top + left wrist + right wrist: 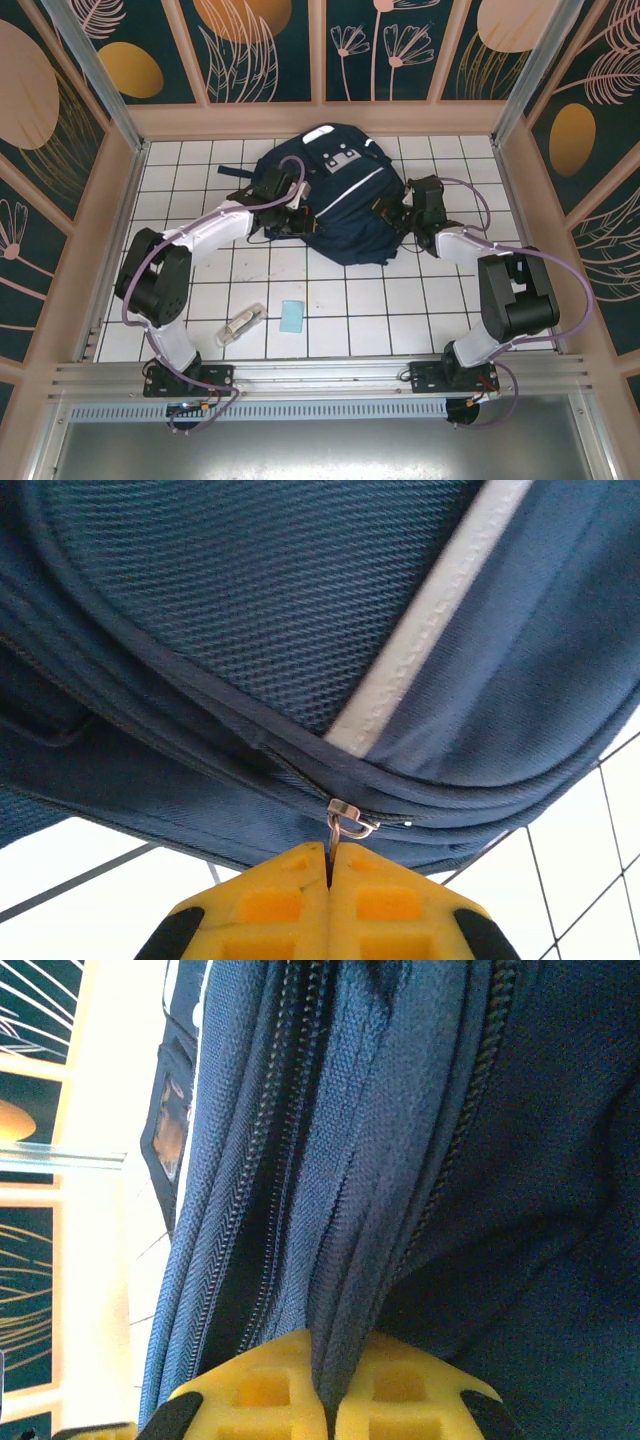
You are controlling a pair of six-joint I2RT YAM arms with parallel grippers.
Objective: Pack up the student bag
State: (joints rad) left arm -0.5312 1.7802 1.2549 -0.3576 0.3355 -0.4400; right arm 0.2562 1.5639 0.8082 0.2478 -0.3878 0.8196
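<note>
As student bag lies between | left pincer clamps zip-pull | right pincer clamps fabric

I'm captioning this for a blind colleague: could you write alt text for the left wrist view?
The left gripper, with yellow fingers, is shut on the metal zipper pull of a navy bag. A white stripe crosses the bag's fabric above, and the white tiled table shows below.

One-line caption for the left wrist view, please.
Left gripper shut on the metal zipper pull of the student bag, below its white stripe.
</note>
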